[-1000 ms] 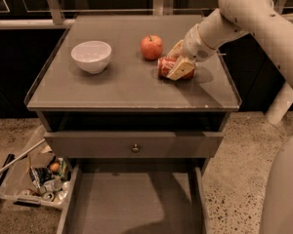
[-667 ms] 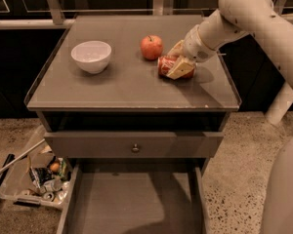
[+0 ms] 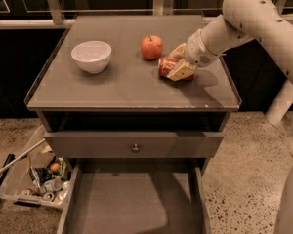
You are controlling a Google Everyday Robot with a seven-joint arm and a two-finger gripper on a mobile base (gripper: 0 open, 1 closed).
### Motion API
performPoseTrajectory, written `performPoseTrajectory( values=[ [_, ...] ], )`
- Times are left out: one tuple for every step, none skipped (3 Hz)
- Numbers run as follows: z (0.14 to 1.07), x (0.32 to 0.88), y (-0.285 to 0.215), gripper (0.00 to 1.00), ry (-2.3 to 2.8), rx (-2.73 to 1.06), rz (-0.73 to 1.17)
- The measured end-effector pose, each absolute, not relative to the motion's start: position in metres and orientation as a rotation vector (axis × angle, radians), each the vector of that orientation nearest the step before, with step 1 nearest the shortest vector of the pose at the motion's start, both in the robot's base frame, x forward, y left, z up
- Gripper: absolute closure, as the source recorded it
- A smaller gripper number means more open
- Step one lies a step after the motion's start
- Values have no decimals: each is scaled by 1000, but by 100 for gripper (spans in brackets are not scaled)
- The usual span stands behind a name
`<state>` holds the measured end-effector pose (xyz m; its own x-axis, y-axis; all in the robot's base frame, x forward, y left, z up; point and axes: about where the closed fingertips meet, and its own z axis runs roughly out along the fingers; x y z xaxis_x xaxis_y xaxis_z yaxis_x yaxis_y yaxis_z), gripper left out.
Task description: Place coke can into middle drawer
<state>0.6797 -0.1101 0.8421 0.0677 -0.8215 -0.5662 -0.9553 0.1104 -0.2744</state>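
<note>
Red coke can (image 3: 166,66) with white lettering lies on its side on the grey table (image 3: 122,89), right of centre, just beside the red-orange apple (image 3: 152,47). Tool (image 3: 178,62) sits right at the can; can't tell if it's clamped. Wide grey middle drawer (image 3: 132,201) is pulled open below.

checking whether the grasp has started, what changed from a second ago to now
The arm shifted slightly and the gripper closed a little further. The gripper is at the coke can, which lies on its side on the tabletop beside the apple; the bowl and the open middle drawer are where they were.
</note>
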Motion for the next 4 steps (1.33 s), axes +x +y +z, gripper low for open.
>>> performPoseTrajectory(
  values=[
    [856, 654, -121, 100, 1768, -1697, 286],
    [882, 630, -142, 100, 1753, -1654, 309],
    [911, 599, -168, 100, 1756, -1566, 285],
    [923, 555, -182, 100, 1768, -1463, 252]
  ],
)
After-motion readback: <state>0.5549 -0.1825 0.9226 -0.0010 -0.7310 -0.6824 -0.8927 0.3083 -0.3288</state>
